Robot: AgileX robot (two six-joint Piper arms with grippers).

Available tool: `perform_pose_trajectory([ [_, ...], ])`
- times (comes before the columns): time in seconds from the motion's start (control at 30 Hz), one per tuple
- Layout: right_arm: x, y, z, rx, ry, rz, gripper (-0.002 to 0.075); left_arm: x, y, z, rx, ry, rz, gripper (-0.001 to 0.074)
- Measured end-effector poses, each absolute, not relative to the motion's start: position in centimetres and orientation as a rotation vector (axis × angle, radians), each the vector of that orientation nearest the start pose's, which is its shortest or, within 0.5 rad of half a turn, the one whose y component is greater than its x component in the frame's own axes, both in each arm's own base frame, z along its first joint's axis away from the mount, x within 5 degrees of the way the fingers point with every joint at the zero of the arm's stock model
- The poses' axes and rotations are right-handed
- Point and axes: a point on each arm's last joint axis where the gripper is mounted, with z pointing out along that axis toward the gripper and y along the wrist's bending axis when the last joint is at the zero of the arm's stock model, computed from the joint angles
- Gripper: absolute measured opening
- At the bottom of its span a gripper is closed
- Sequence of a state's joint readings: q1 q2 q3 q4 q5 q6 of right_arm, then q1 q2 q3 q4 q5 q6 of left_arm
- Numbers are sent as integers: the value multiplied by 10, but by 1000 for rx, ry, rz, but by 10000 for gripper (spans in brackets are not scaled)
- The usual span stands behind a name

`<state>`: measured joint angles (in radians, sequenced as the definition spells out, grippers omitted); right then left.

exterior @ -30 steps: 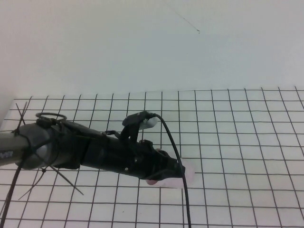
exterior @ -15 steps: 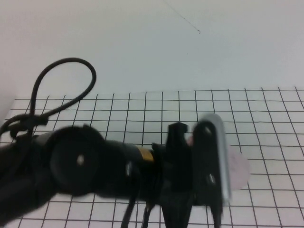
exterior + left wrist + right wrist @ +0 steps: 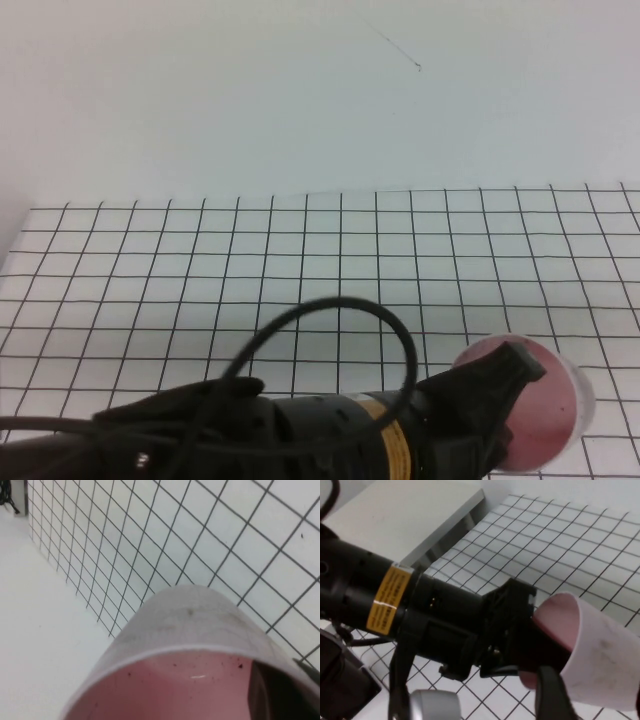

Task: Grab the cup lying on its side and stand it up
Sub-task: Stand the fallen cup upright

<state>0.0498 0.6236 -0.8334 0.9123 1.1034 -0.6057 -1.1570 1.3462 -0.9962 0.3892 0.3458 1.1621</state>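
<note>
Left hand [image 3: 520,385] enters the high view from the lower left, pinching the rim of the cup [image 3: 545,415] with one finger inside its pink interior. Cup mouth faces the camera, near the front right of the gridded bench [image 3: 300,260].

Left wrist view: the cup [image 3: 195,645] fills the lower middle of the frame, pink inside and mottled outside, above the grid.

Right wrist view: the left hand [image 3: 520,645] is clamped on the cup [image 3: 590,650] wall. Right hand is part open.
</note>
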Motion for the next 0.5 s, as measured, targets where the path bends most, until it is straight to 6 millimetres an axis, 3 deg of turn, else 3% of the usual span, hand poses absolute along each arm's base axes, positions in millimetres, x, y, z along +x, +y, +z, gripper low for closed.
perform_pose_trajectory([
  [0.13, 92, 69, 373, -606, 2021, 808, 365, 134, -269, 304, 2152, 566, 394, 0],
  [0.3, 109, 70, 354, -682, 2189, 757, 365, 136, -271, 297, 2183, 600, 387, 0],
  [0.5, 127, 87, 351, -752, 2154, 764, 365, 137, -273, 293, 2189, 631, 374, 1],
])
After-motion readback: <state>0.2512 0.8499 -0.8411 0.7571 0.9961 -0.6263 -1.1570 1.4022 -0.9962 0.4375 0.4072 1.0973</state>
